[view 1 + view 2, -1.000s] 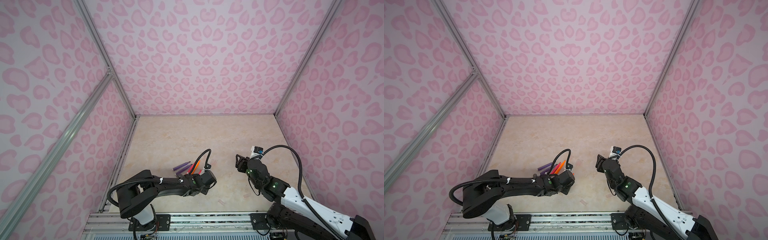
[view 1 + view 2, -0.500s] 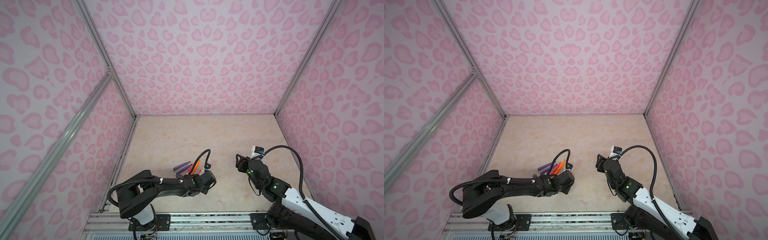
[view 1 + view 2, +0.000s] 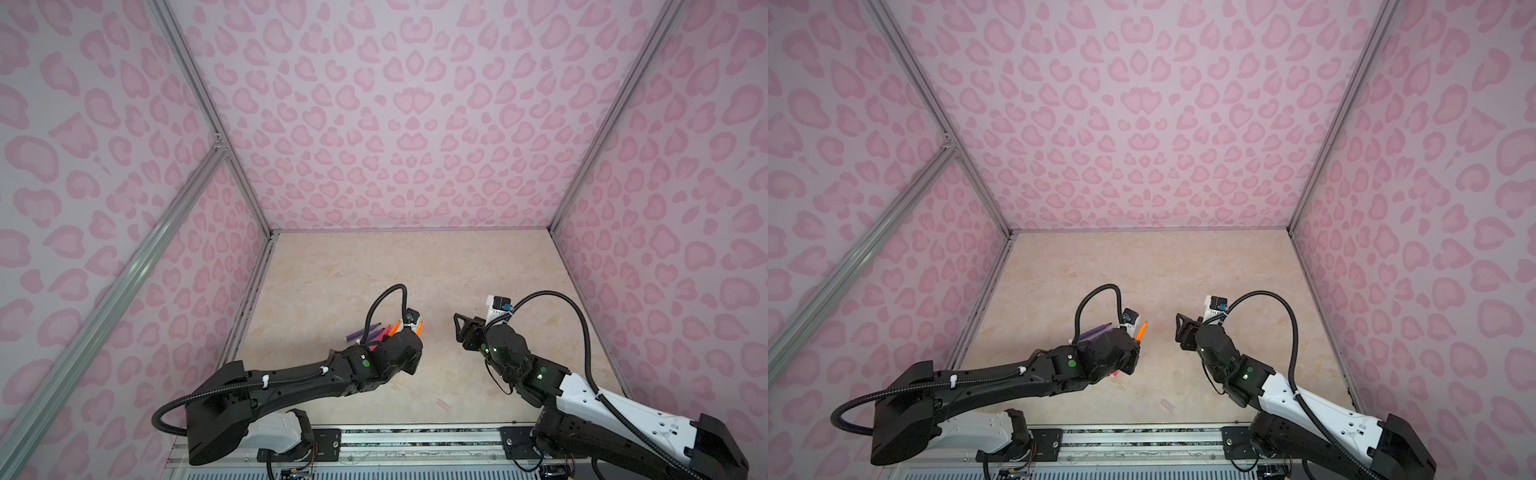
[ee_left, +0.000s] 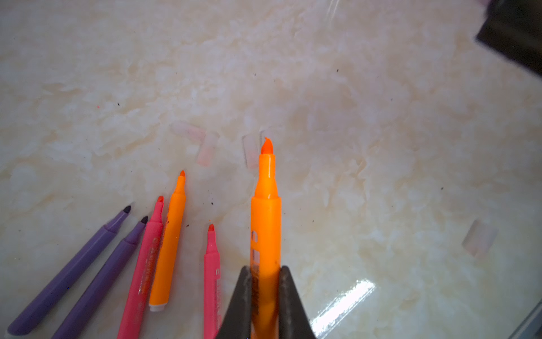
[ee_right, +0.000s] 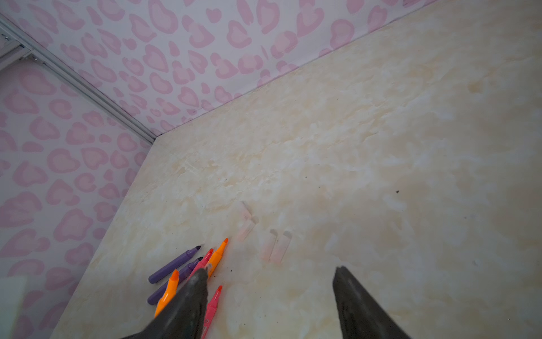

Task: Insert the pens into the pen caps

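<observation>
My left end effector (image 4: pixel 265 273) is clamped hard on the orange pen (image 4: pixel 266 217). The dark wedge-shaped fingers (image 4: pixel 240 293) pinch its smooth plastic barrel low down, and the stepped neck and pointed felt tip stick out front. It's raised off the bench (image 4: pixel 381 102) as far as I can tell (glossy beige marble-look sheet, one glare streak, a few dark specks). In a top view the orange pen (image 3: pixel 1141 331) pokes out past my wrist. The other pens (image 4: pixel 168 249) lie flat in a loose fan. There are two purple ones side by side, then a pink-red one touching an orange one with a whitish butt, and another pink-red one just beside my left finger. The pen caps (image 4: pixel 208 148) are short clear tubes with a faint pink tint, hard to pick out on the beige. Two meet in an L, a pair sits side by side just past the held tip, and one lies well apart. My right end effector (image 5: pixel 271 271) has its matte, scuffed dark fingers spread wide with nothing between them, above bare bench near the paired caps.
</observation>
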You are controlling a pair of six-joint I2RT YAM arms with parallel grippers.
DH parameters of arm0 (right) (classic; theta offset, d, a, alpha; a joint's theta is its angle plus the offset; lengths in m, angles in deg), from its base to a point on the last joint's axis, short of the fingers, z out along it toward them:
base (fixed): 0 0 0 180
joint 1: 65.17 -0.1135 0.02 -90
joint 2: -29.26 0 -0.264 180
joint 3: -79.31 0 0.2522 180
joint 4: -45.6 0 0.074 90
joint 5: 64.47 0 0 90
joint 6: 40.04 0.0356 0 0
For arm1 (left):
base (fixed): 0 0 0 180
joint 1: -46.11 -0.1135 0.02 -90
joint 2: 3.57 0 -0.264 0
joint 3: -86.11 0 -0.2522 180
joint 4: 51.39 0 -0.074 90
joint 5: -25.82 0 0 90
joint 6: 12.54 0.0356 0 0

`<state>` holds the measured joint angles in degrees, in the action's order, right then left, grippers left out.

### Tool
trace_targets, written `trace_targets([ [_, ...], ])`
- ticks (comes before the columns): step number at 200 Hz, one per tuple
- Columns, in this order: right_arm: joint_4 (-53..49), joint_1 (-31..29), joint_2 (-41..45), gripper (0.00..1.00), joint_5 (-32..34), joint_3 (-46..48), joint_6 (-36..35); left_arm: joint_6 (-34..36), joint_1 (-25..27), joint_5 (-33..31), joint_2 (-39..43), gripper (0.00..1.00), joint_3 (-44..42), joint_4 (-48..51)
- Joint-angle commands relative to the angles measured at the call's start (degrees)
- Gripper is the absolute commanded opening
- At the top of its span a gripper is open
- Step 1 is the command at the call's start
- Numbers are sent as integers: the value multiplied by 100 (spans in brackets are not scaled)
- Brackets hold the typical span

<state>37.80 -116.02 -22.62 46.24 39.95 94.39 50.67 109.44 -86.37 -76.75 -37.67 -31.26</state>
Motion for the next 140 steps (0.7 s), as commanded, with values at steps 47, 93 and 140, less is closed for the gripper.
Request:
trace_targets([
  [47,1236,-1103,-1265,65,-173,-729,-76,332,-14,310,1141,3,-712,-1201],
  [93,1948,-1254,-1678,63,-138,-674,103,290,-10,411,1266,3,-910,-1284],
  [140,2256,-1317,-1859,49,-85,-616,463,400,-11,436,1527,3,-1041,-1407],
])
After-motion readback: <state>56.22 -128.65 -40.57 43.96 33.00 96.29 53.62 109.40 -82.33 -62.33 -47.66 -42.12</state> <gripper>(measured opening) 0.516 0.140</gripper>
